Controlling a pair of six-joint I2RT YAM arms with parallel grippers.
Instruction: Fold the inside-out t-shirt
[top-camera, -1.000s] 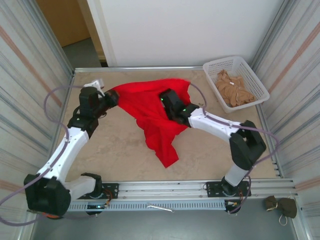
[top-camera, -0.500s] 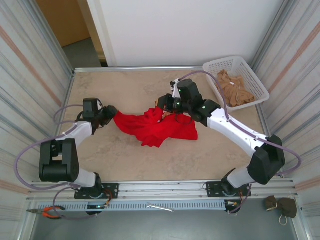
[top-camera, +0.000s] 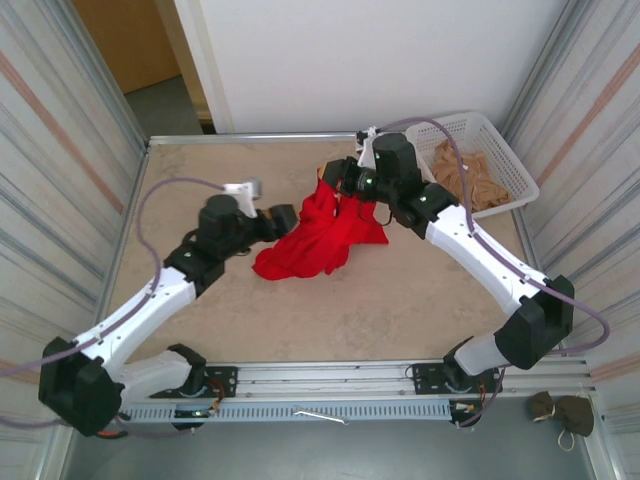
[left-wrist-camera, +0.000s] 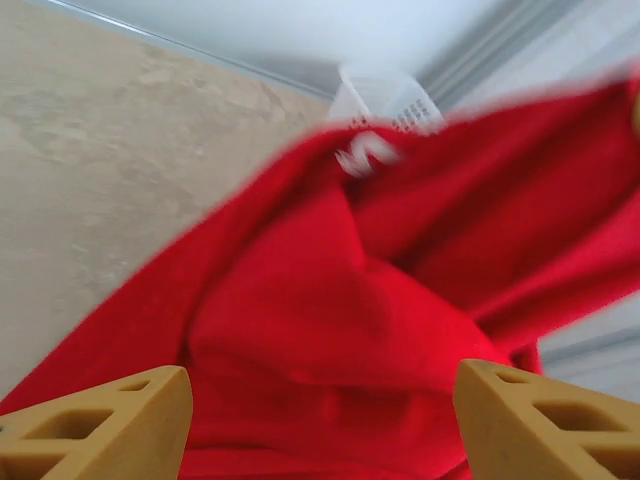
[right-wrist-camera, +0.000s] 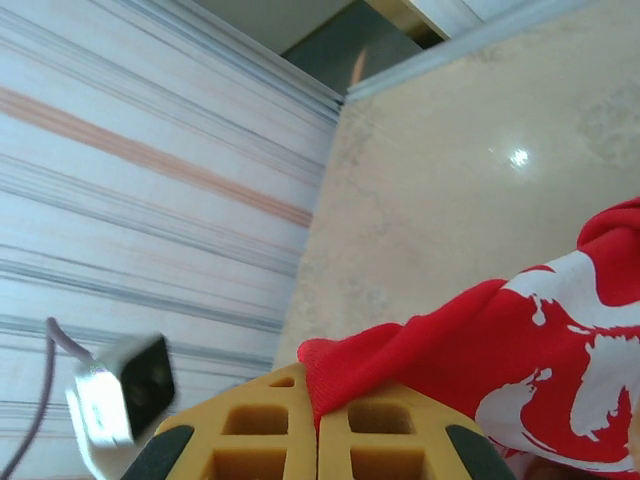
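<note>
Left end effector (top-camera: 284, 218) now open; t-shirt (top-camera: 318, 238) bunched further right.

Red t-shirt (top-camera: 320, 235) w/ white print; tan cloth (top-camera: 466, 182); white basket (top-camera: 445, 121).

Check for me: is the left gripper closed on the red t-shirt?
No, the left gripper stands wide open, with the red t-shirt unpinched before it.

My beige marbled tabletop (top-camera: 220, 170) carries the crumpled red inside-out t-shirt (top-camera: 310, 250) mid-surface and a white basket (top-camera: 447, 122) at its far right corner.
</note>
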